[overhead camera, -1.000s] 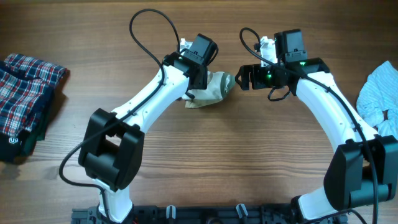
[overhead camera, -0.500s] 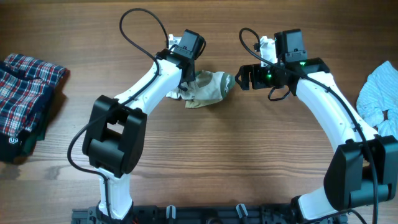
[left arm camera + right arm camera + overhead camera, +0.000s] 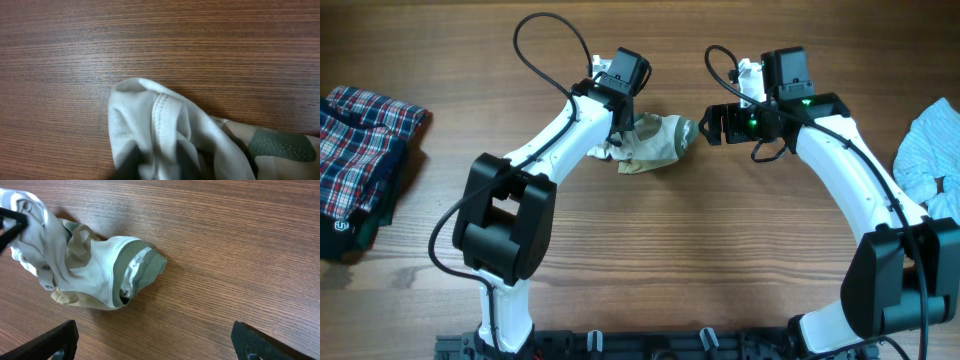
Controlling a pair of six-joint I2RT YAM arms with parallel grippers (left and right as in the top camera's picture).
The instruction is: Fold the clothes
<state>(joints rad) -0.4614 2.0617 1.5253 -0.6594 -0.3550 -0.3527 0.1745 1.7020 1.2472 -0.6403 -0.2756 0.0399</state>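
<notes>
Now, on the table (image 3: 660, 260) we see the cream-and-khaki shirt (image 3: 655, 142) crumpled between both grippers. We judge the step is gripping its left edge: the left gripper (image 3: 618, 128) should pinch 1 layer, not the bunch. Its fingers are nearly closed; the right gripper (image 3: 710, 125) hangs spread wide, empty, near the collar end. Only overhead shows the plaid pile (image 3: 360, 150) and pale blue garment (image 3: 930, 150); the right wrist view shows the green neckband (image 3: 145, 267).
</notes>
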